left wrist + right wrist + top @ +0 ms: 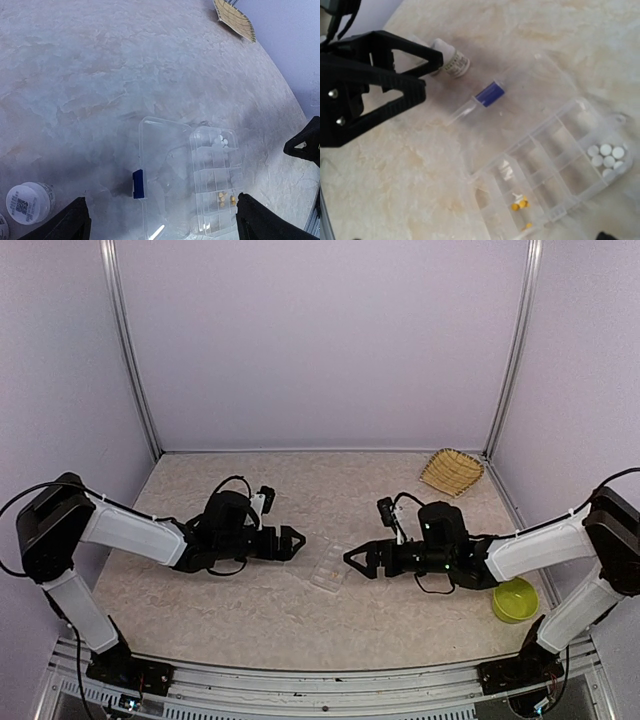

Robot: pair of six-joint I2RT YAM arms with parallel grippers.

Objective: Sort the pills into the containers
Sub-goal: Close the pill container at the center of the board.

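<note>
the clear container (328, 568) lies open near the middle of the bench (200, 595), its lid (162, 165) folded flat beside it, with white pills (607, 159) in one end compartment and a few orange pills (520, 204) nearer the other end. the left end effector (297, 540) and the right end effector (350, 560) both stand released, jaws spread on nothing, one at each side of the container.

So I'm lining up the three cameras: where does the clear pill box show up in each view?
Top view: pill box just below the picture's centre.
Left wrist: pill box lower right, lid open to its left.
Right wrist: pill box lower right, running diagonally.
Shared landmark: blue clasp on the lid, in both wrist views.
</note>
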